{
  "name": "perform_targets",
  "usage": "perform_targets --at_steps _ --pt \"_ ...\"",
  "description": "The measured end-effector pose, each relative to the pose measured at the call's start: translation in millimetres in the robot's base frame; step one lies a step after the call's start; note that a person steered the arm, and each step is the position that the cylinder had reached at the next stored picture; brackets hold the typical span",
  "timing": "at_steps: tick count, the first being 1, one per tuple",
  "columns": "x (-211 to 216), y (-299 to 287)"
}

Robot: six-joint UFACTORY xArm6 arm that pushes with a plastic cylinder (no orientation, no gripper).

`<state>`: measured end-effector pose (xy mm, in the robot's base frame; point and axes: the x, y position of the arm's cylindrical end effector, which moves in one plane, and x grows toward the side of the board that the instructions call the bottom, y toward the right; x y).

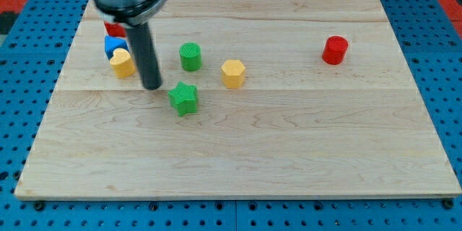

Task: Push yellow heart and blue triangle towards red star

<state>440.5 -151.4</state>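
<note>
The yellow heart (122, 63) lies at the board's upper left. The blue triangle (113, 45) touches it just above. The red star (113, 29) sits right above the blue triangle and is partly hidden by the arm. My tip (152, 86) rests on the board just to the right of the yellow heart and a little lower, with a small gap between them.
A green star (183, 98) lies just right of my tip. A green cylinder (190, 56) and a yellow hexagon (233, 73) lie further right. A red cylinder (335, 50) stands at the far right. The wooden board (289, 151) sits on a blue pegboard.
</note>
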Motion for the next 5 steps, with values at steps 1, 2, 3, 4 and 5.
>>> perform_targets --at_steps 1,2,3,4,5 --pt "-35.6 -53.4" --pt "-76.1 -61.6" --pt "-88.3 -57.7" --pt "-111.1 -57.1" --pt "-139.5 -50.9"
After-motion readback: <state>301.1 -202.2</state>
